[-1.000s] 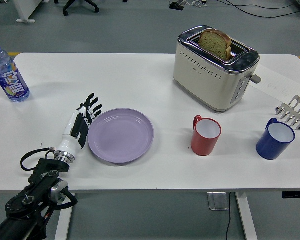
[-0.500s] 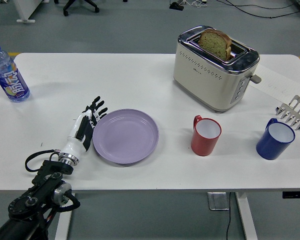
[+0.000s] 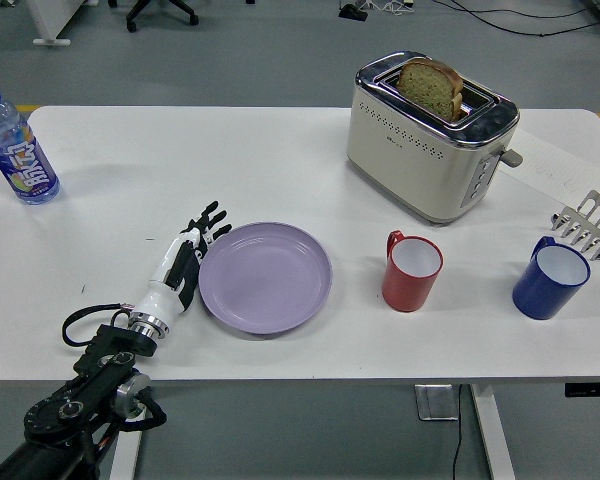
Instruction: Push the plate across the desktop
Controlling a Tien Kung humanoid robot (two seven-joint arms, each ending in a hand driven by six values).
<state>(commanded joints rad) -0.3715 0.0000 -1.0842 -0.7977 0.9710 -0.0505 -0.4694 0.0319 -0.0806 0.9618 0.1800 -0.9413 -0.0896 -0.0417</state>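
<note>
Left hand fingers straight, empty, against one purple plate; two mugs right.

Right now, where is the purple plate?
In the head view, the purple plate lies left of centre near the table's front edge, with the left hand against its left rim and the red mug to its right.

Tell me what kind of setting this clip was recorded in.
Probably a lab or office staged as a breakfast table: a white desk on grey floor, an office chair base and floor cables behind, with a toaster and purple plate.
</note>
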